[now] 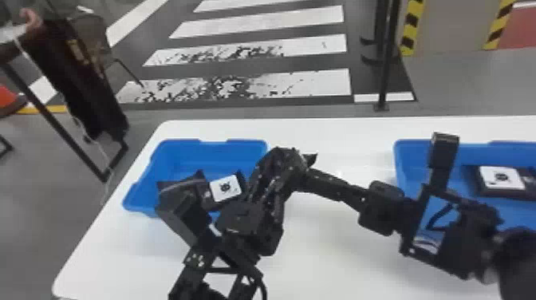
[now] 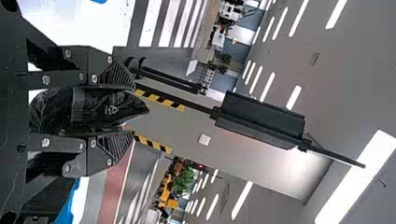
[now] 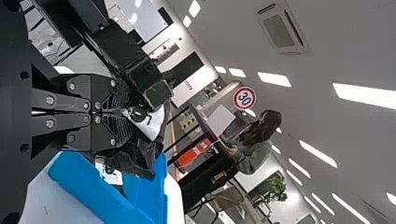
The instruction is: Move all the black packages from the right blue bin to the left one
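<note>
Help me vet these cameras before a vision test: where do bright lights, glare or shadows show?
Head view: faint, soft shading on the white table; left wrist view: ceiling lights blown out to white, some sheen on the black package; right wrist view: ceiling lights blown out too.

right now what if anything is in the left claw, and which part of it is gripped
A black package, squeezed by its two sides between the fingers of the left claw, one end sticking out past them.
</note>
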